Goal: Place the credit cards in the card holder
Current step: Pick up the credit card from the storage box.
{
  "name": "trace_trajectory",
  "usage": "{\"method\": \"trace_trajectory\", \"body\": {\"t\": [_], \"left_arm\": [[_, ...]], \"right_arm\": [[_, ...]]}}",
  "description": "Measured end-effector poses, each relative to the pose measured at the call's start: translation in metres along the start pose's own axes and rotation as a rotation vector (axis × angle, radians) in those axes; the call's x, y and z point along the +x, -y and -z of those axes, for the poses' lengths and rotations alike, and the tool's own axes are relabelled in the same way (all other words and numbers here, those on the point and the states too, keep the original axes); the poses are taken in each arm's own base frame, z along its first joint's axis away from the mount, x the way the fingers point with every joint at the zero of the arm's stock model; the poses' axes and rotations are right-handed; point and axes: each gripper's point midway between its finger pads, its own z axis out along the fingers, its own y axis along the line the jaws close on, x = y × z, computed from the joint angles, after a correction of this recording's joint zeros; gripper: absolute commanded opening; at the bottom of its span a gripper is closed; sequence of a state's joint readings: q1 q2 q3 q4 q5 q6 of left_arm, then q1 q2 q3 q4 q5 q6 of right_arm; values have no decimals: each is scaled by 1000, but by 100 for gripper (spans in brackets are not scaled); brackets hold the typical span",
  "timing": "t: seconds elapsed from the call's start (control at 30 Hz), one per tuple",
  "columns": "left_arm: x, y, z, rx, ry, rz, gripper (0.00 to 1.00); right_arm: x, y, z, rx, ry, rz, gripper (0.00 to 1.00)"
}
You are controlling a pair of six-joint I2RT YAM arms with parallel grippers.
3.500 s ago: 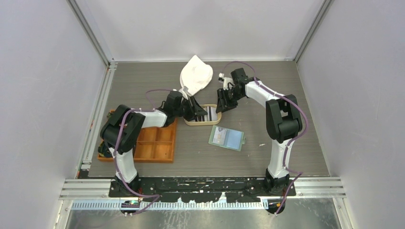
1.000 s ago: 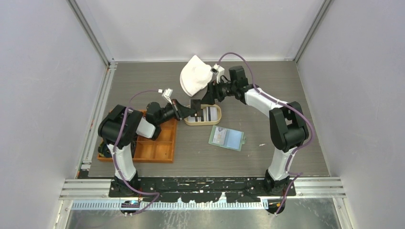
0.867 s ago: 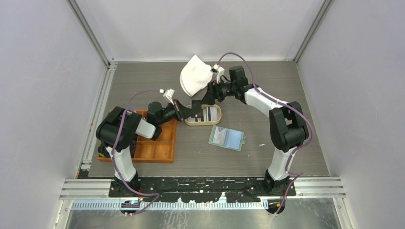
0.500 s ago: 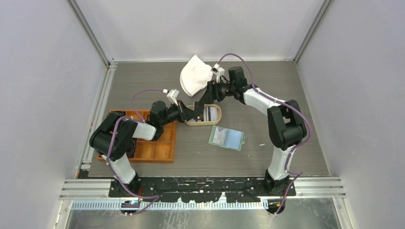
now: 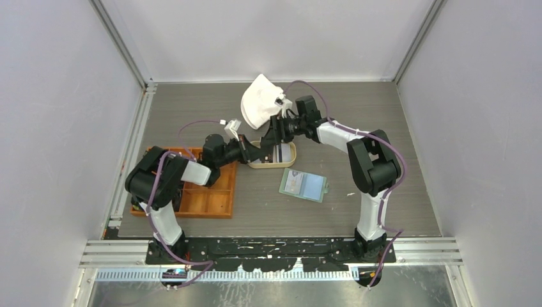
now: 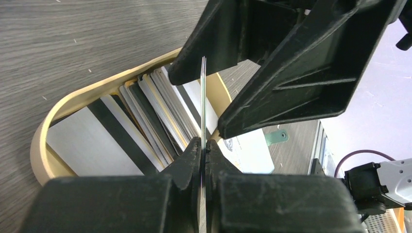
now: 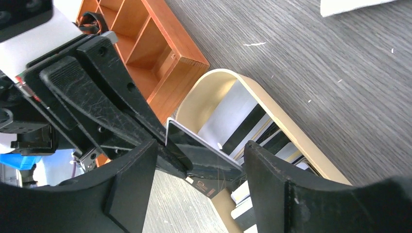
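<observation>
My left gripper [image 6: 203, 148] was pinched shut on one dark card [image 6: 203, 92], holding it up on its edge over the tan tray [image 6: 63, 99] of other cards [image 6: 121, 141]. My right gripper [image 7: 200, 153] was wide open, with one finger on each side of that card. The green card holder [image 5: 303, 185] lay just beside the tray.

A grey wood-grain table [image 5: 383, 128] sits between plain pale walls [image 5: 268, 38] edged with metal framing [image 5: 121, 45].
</observation>
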State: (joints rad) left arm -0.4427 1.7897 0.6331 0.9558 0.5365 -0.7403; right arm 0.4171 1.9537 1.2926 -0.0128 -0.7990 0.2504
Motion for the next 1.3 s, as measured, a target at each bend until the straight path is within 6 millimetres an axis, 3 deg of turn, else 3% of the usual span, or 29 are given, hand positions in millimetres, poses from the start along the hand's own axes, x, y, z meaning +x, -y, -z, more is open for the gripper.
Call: {"method": "trace_trajectory", "body": {"t": [0.53,0.73,1.3], "left_arm": [[2,-6,-4,43,-17,67,0],[6,-18,-5,18,-30,97,8],[3,-20,-12,25,-44,116,26]], "right_arm": [[-1,10,2,12,8,-34,28],[2,15,-1,-11,0,-68,1],[-4,14,5,-67,16,-74,1]]}}
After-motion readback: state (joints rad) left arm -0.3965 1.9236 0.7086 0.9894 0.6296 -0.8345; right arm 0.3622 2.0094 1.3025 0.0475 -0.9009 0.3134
